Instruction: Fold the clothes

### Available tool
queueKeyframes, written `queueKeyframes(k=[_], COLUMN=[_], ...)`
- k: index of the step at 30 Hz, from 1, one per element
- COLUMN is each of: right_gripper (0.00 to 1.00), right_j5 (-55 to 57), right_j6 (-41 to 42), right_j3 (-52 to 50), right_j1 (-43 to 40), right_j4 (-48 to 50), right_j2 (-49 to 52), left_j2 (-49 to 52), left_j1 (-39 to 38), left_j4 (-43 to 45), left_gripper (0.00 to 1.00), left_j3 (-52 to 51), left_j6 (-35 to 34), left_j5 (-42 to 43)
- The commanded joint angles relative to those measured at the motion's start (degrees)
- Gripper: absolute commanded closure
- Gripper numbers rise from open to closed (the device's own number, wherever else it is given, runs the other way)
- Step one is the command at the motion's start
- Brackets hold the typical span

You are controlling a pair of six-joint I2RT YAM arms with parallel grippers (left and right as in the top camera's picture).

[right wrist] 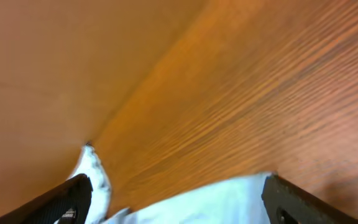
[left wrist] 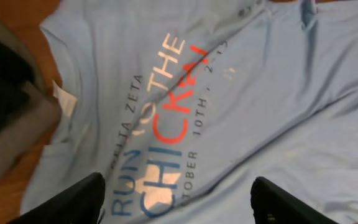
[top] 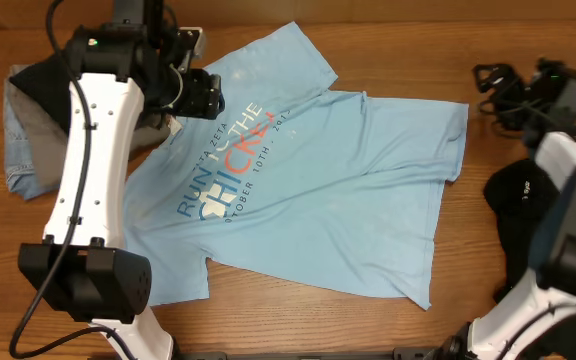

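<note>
The light blue T-shirt lies spread front-up on the wooden table, with its orange-red, blue and white lettering showing and some wrinkles. In the left wrist view the shirt fills the frame, and its white neck tag shows at the collar. My left gripper hovers over the collar area, and its fingers are wide open and empty. My right gripper is off the shirt's right edge. Its fingers are open over bare wood, with a pale blue cloth edge below them.
A pile of other clothes lies at the left: denim under a black and grey garment, also seen in the left wrist view. A black item lies at the right, near the right arm.
</note>
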Motion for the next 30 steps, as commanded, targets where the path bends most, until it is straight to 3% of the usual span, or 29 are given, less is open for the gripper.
queueKeyframes(k=[1,8,12,15,17,22,26,30], right_gripper=[0.12,0.23,0.26,0.29,0.22,0.21,0.17,0.18], right_j5=[-4.68,1.22,8.87,10.60,10.19,9.29,6.62,6.54], right_j6=[-5.51,-10.47,-12.61,-12.63,-13.49,-15.19,-15.04,-7.82], right_j3=[1.81,1.68,-2.14,-8.24,-11.76,-18.88,-23.65,-29.90], right_j1=[-0.31,2.03,4.15,4.79,4.76,4.83,5.49,6.93], right_j4=[-7.56,-46.42,-58.99,-63.91,-64.98,-66.23,-68.63,-65.42], right_j2=[-11.56,-20.11,-19.67,-19.67,-19.67,-21.11,-27.82,-35.58], left_j2=[1.14,2.95,1.60,0.39,-0.15,-1.57,-3.67,-7.63], left_j1=[-2.12,-3.45,-3.28,-3.28,-3.28,-2.84,-1.75,-1.42], left_j4=[1.68,0.79,-2.10,-6.71,-9.35,-17.20,-21.99,-21.97], left_gripper=[0.22,0.21,0.21,0.22,0.22,0.22,0.17,0.10], left_j3=[1.40,1.40,1.90,4.52,5.99,11.50,17.27,17.57], left_j6=[2.25,1.97,1.99,1.99,1.99,0.66,-3.10,-3.82], left_j5=[-5.22,-5.18,-5.35,-6.34,-7.52,-13.09,-14.08,-14.12])
